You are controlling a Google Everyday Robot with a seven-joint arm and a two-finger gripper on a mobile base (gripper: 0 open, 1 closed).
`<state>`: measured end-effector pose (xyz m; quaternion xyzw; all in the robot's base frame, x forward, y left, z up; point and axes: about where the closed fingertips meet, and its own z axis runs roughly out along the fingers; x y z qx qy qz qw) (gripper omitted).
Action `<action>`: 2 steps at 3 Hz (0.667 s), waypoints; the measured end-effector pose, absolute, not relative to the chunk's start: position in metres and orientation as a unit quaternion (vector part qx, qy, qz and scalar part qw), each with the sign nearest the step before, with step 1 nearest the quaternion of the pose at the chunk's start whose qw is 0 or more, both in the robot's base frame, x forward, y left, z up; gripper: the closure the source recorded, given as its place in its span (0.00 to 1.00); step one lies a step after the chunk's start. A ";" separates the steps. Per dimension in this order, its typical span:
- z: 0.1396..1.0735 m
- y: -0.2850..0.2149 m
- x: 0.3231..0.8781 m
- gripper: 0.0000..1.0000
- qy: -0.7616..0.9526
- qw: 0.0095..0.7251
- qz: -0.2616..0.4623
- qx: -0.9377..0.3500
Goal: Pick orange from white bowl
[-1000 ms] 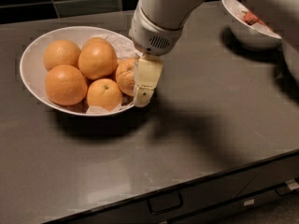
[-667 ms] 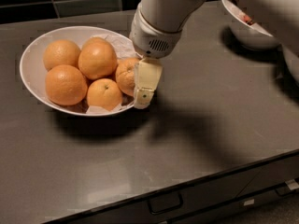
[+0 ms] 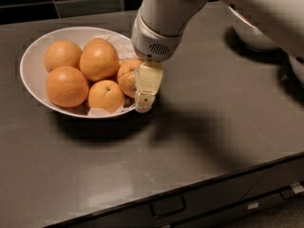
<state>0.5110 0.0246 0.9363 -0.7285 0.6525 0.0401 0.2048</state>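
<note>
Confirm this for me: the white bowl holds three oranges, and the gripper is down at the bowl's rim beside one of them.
Not quite. The camera view shows five oranges in the white bowl, not three. The rest holds: the gripper is down at the bowl's rim, beside the orange nearest that edge.

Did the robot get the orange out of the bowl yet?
Not yet. The reach looks done: the gripper is down at the right rim of the white bowl, right against the orange. As for the grab itself, I can't tell if the gripper is holding on. Left to do: lifting it out, because the orange sits in the bowl beside four other oranges.
</note>
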 end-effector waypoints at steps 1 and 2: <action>0.929 0.029 0.513 0.09 0.650 0.199 0.045 -0.732; 0.925 0.031 0.514 0.12 0.648 0.197 0.048 -0.734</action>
